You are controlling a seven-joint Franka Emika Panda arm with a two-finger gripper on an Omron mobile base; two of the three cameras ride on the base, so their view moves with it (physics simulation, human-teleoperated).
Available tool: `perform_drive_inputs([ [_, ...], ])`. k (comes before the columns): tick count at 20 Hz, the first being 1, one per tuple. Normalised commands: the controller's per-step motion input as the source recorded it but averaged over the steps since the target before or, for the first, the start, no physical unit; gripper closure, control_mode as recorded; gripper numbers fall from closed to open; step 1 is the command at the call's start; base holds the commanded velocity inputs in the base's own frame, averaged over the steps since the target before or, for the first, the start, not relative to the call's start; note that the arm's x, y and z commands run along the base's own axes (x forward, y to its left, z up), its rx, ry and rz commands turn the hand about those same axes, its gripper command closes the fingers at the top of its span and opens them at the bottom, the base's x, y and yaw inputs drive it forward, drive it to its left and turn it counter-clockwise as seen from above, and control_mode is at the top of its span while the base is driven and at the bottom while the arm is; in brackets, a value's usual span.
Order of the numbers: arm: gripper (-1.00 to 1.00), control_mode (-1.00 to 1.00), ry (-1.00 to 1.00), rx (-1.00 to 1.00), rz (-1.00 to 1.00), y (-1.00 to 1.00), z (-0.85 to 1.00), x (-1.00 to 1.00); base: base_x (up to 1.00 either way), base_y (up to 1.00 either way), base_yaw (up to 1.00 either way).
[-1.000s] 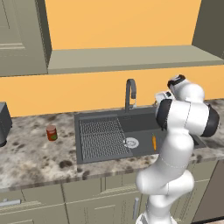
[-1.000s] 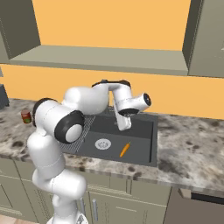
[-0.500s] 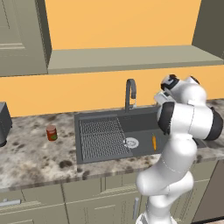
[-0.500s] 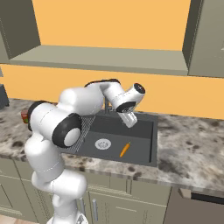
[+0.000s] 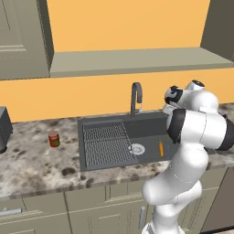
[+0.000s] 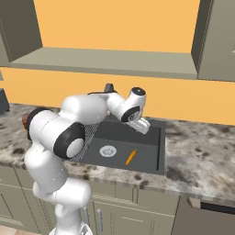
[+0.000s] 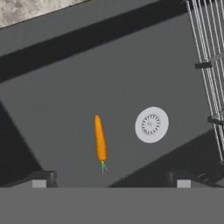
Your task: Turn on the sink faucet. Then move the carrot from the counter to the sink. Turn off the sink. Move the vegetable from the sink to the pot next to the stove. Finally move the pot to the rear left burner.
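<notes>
The small thin orange tapered carrot [image 7: 100,139] with its tiny green top lies flat on the floor of the dark-grey rectangular recessed sink [image 5: 146,121], just beside the round silver drain [image 7: 151,124], which sits at about three o'clock of it in the hand view; the ribbed grid drainer [image 5: 109,143] fills the basin's other half. So the carrot's move from the speckled granite-look counter [image 5: 32,162] into the basin looks done. The slim dark-grey gooseneck faucet [image 5: 136,97] stands at the basin's twelve o'clock edge in the left base view; no stream of water can be made out, so whether it is running or already turned off I cannot tell. The two-finger gripper [image 7: 109,180] hangs above the basin, spread wide and empty, its dark finger tips standing well apart with the carrot's green end near and between them in the hand view. Judging by that, what is left is perhaps shutting the tap, then lifting the carrot out, placing it in the pot and setting the pot on the rear left burner. A short red can [image 5: 54,139] stands on the counter at the sink's nine o'clock.
</notes>
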Motion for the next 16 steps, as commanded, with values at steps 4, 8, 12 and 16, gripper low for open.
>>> perform_drive_inputs([
  [4, -1.0, -1.0, 0.0, -0.22, 0.18, -0.15, -0.48, -0.02, 0.0, 0.0, 0.0],
  [8, -1.0, -1.0, 0.03, -0.04, 0.05, -0.01, -0.44, -0.03, 0.0, 0.0, 0.0],
  [12, -1.0, -1.0, 0.07, 0.0, 0.02, 0.0, -0.38, 0.02, 0.0, 0.0, 0.0],
  [16, -1.0, -1.0, 0.07, 0.0, 0.04, -0.01, -0.28, 0.21, 0.0, 0.0, 0.0],
])
